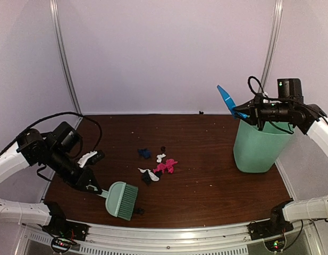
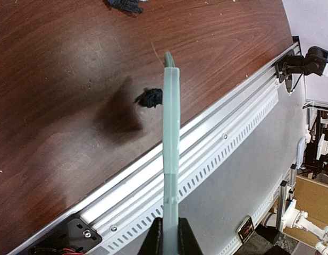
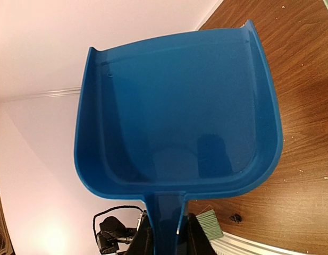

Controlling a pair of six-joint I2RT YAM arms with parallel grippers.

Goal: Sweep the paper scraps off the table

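The paper scraps [image 1: 158, 164], pink, dark blue, black and white wads, lie clustered mid-table [image 1: 206, 180]. One black scrap [image 1: 138, 211] sits apart by the brush bristles, and it shows again as a black scrap [image 2: 150, 97] and a black scrap [image 3: 236, 218] in the wrist views. My left gripper [image 1: 94, 187] is shut on the handle of the mint-green brush [image 1: 123, 199], whose head rests near the front rail; from the wrist the brush [image 2: 170, 133] appears edge-on, left gripper [image 2: 170, 239] below it. High at the right, my right gripper [image 1: 243, 112] is shut on the blue dustpan [image 1: 226, 99]. Its pan, the dustpan [image 3: 174, 117], is empty above the right gripper [image 3: 166, 241].
A mint-green bin [image 1: 258, 149] stands on the table's right side, to the right of the raised dustpan. The silver rail [image 2: 206, 138] runs along the near edge just past the brush. White walls close the back and sides.
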